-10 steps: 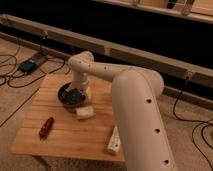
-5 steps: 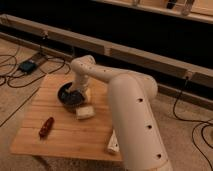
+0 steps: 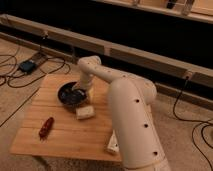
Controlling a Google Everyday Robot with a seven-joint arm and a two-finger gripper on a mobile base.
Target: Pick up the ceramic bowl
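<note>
The ceramic bowl [image 3: 68, 95] is wide, shallow and dark, and sits on the wooden table [image 3: 65, 135] near its far middle. My white arm reaches down from the right over the bowl's right rim. The gripper [image 3: 79, 93] is at the bowl's right edge, low over or inside the rim. The arm's wrist hides part of the rim.
A pale sponge-like block [image 3: 84, 112] lies just in front of the bowl. A yellowish finger of my gripper is at the right of the bowl. A red-brown object [image 3: 46, 127] lies front left. A white packet [image 3: 112, 144] sits near the front right edge. Cables and a box [image 3: 27, 65] lie on the floor at left.
The arm has lowered and shifted slightly toward the bowl's right rim. The bowl and other objects have not moved.
</note>
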